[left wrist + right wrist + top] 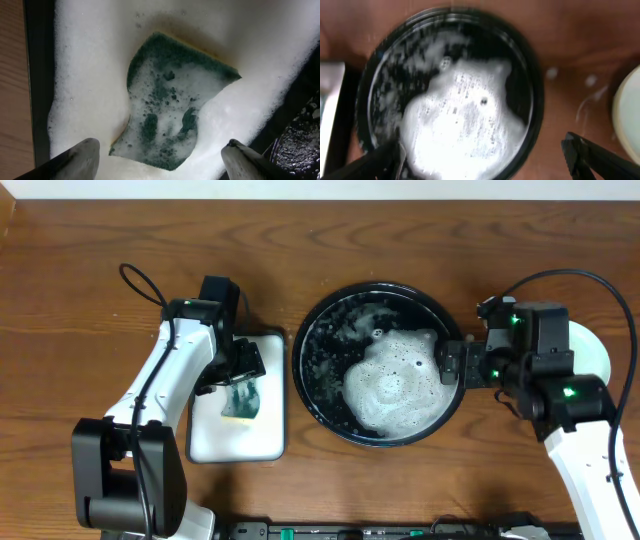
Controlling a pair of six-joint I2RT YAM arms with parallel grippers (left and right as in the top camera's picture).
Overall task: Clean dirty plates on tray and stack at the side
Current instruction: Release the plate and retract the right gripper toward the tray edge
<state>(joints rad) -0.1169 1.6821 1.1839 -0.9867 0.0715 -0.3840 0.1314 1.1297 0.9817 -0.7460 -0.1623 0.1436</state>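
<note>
Left gripper: jaws spread wide, one either side of the green sponge, apart from it.
Sponge: flat in foam on the white tray, inside its dark rim.
Right gripper: jaws spread, empty, at the black tray's right rim.
Suds: lower right of the black tray.
Plate: pale, on the table right of the black tray, partly under the right arm.
Room: narrow wood strip between the trays, wide wood behind.

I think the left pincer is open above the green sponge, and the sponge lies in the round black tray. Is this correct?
Not quite. The left pincer is open above the green sponge, but the sponge lies in the sudsy white rectangular tray, beside the round black tray, not in it. The overhead view shows this.
</note>
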